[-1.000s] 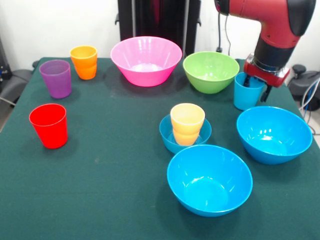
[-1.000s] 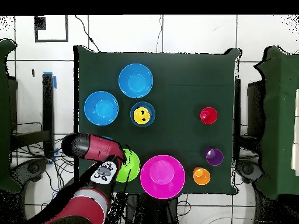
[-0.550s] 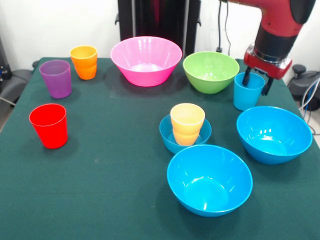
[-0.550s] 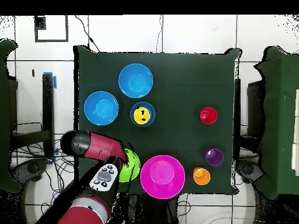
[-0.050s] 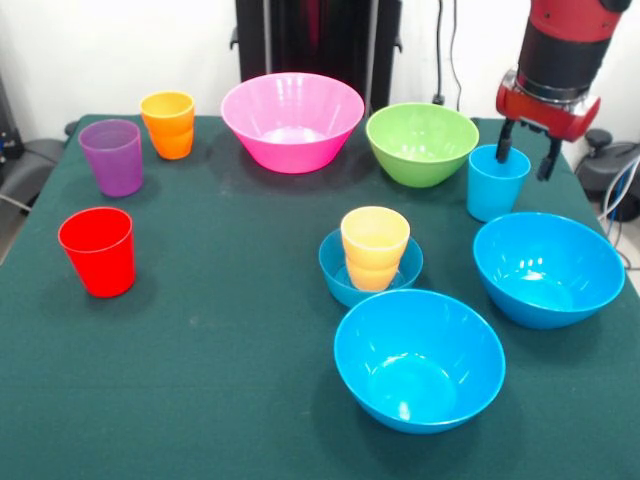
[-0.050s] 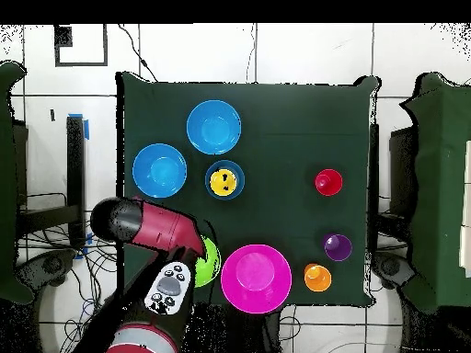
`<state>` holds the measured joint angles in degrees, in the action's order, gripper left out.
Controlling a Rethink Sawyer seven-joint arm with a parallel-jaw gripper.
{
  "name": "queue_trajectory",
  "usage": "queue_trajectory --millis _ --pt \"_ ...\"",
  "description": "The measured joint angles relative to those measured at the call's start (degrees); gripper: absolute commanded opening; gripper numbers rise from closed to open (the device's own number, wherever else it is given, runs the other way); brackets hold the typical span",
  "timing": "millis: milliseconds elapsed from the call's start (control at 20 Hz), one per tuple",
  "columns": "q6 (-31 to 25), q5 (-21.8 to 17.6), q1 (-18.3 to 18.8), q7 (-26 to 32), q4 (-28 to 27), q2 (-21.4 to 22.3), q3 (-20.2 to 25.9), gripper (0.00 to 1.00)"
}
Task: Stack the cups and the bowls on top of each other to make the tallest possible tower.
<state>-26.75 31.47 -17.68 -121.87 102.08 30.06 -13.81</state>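
The hand (image 5: 526,153) hung at the upper right of the front view, its two dark fingers (image 5: 503,142) spread apart and gripping nothing. One finger pointed down at the rim of the light blue cup (image 5: 496,182) and the other hung just outside the cup's right side. The cup stood upright on the green counter (image 5: 200,350), just right of the green bowl (image 5: 421,143). In the overhead view the arm (image 6: 147,226) covered that cup, so only the front view showed it.

The tower so far was short — a yellow-orange cup (image 5: 374,247) sat upright inside the small blue bowl (image 5: 335,270) near the middle of the counter. Two large blue bowls lay close by: one (image 5: 418,358) just below the small bowl toward the bottom of the front view, the other (image 5: 547,268) at the right edge, below the light blue cup.

The pink bowl (image 5: 292,120) stood at the top centre, left of the green bowl. At the upper left were the orange cup (image 5: 168,124) and, just below and left of it, the purple cup (image 5: 111,157). The red cup (image 5: 97,250) stood alone at the left — well apart from the bowls.
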Motion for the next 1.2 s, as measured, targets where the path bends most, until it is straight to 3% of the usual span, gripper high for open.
queue_trajectory --millis 1200 --pt "-2.6 -0.6 -2.0 0.0 -3.6 -0.3 -4.4 1.00"
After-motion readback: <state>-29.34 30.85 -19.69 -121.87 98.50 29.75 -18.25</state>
